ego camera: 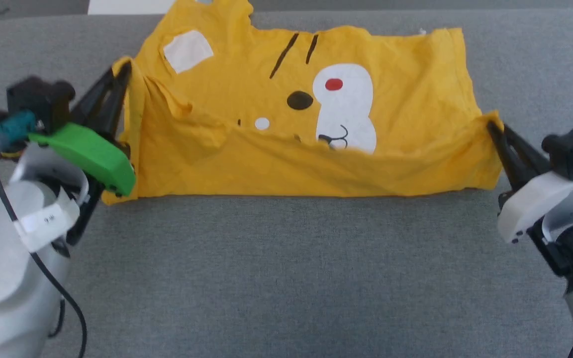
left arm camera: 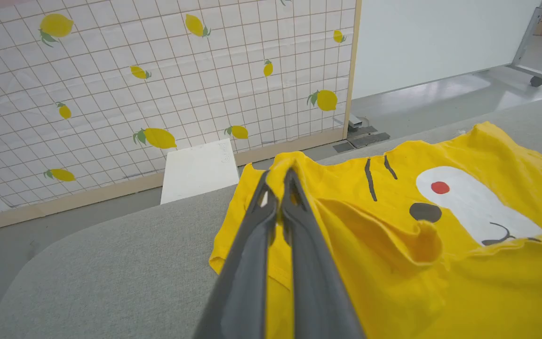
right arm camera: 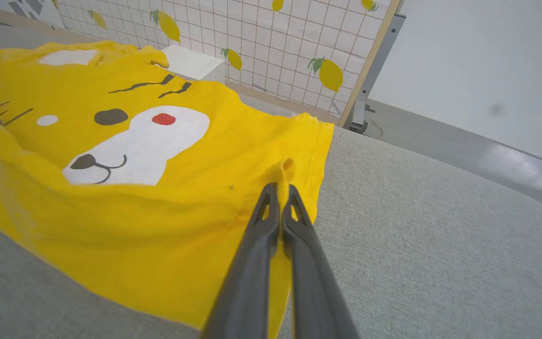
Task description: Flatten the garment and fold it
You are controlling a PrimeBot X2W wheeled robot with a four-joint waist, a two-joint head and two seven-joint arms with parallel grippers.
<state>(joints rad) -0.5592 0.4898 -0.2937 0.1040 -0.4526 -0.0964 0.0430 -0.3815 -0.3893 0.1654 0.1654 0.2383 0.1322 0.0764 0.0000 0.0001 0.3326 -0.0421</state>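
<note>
In the head view, the garment (ego camera: 246, 164) is lying across the far half of the table (ego camera: 286, 273), close to its far edge. The left gripper (ego camera: 123, 74) is pinching its left side and the right gripper (ego camera: 491, 127) its right side. The near part is hanging raised between them, partly covering the printed animal face.

In the left wrist view, the jaws are pressing together on a lifted ridge of yellow cloth, and wrinkles are showing beside it.

In the right wrist view, the jaws are likewise clamping a small tuck at the garment's side edge.

Flattening is looking mostly done, though the left end is sitting rumpled. The first fold appears to be well under way, and the later folds are all waiting.
</note>
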